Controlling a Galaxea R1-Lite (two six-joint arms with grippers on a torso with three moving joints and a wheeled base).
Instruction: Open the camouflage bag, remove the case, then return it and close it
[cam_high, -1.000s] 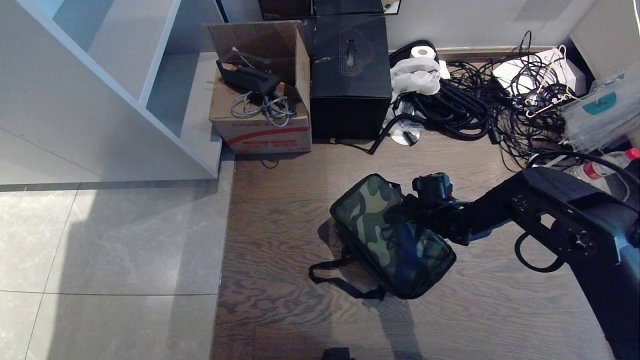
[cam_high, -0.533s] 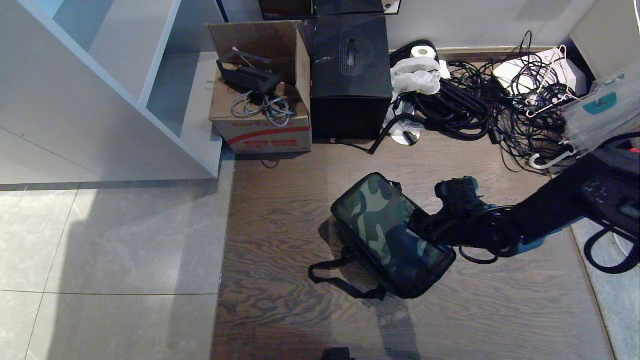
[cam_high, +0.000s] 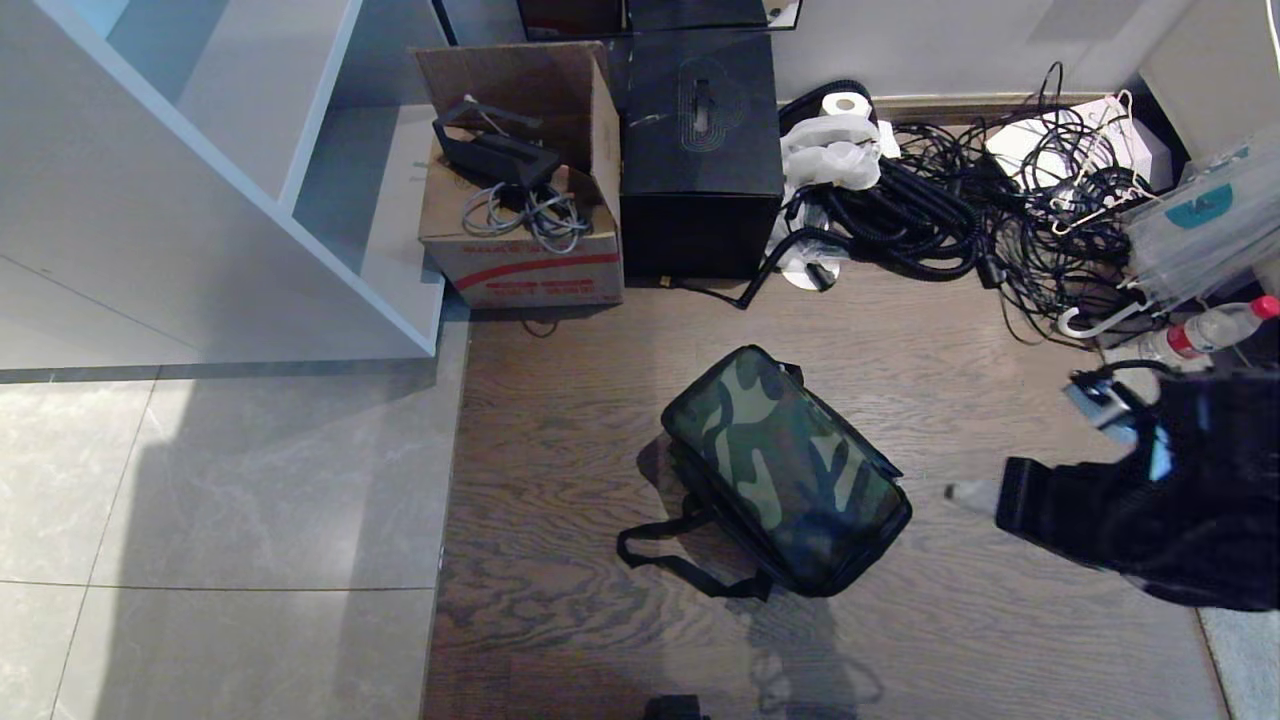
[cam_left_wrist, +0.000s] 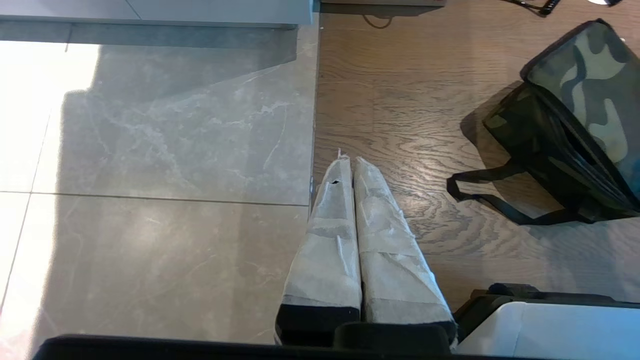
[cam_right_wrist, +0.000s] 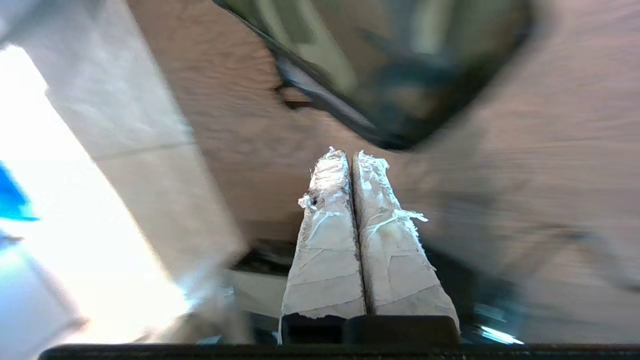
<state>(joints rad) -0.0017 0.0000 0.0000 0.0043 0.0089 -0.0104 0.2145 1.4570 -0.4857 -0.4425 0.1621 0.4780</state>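
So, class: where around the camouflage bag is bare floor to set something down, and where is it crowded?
Bare: the wood strip between the camouflage bag and the cardboard carton, and the grey tiles on its left. Crowded: the cable tangle along the wall.

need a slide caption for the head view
Zipped camouflage bag lies on the wood floor; right gripper, fingers shut and empty, sits off to its right.

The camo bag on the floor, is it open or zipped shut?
It looks shut. The camouflage bag lies flat on the wooden floor with its top panel up and no gap or contents showing. The zipper itself is too small to check.
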